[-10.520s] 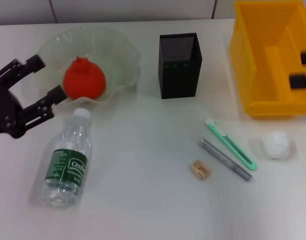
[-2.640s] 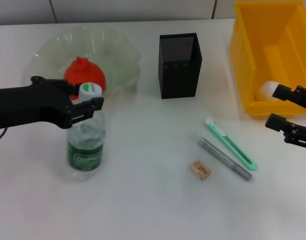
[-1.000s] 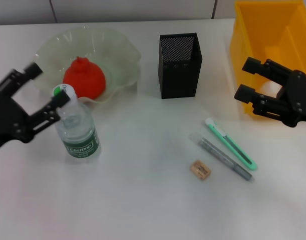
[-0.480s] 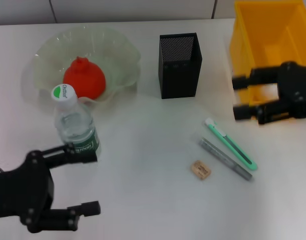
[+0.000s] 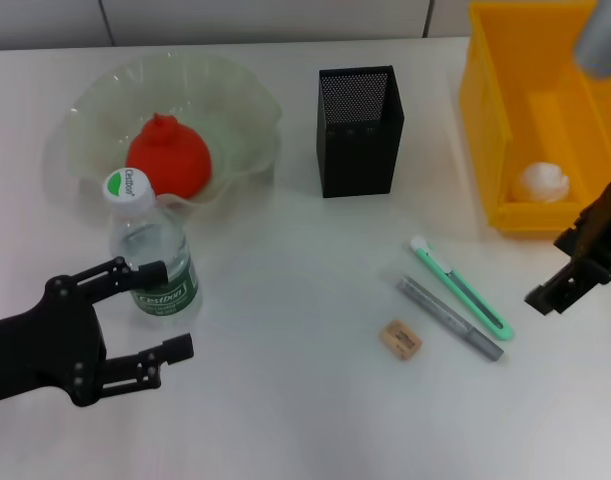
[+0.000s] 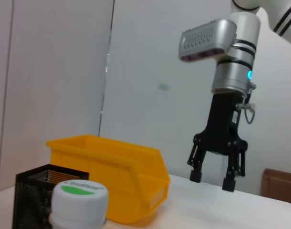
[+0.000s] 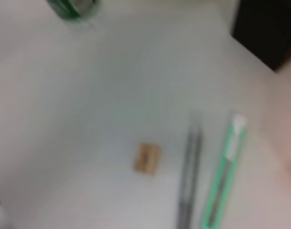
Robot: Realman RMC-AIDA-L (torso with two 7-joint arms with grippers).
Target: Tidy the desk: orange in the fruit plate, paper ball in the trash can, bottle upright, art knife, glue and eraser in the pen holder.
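The orange (image 5: 168,157) lies in the pale fruit plate (image 5: 240,100). The water bottle (image 5: 150,255) stands upright in front of the plate; its cap shows in the left wrist view (image 6: 78,199). My left gripper (image 5: 160,310) is open and empty, just in front of the bottle and apart from it. The paper ball (image 5: 541,182) lies in the yellow bin (image 5: 490,120). The green art knife (image 5: 460,286), grey glue stick (image 5: 450,319) and eraser (image 5: 400,340) lie on the table. My right gripper (image 5: 563,268) is open and empty, right of the knife.
The black mesh pen holder (image 5: 358,130) stands at the back centre, left of the yellow bin. The right wrist view looks down on the eraser (image 7: 146,158), glue stick (image 7: 188,181) and knife (image 7: 224,176). The left wrist view shows the right gripper (image 6: 212,179) beyond the bin (image 6: 112,181).
The bottle now stands upright and the paper ball is in the bin. My left gripper let go and drew back toward the front. My right gripper moved from the bin forward, right of the knife.
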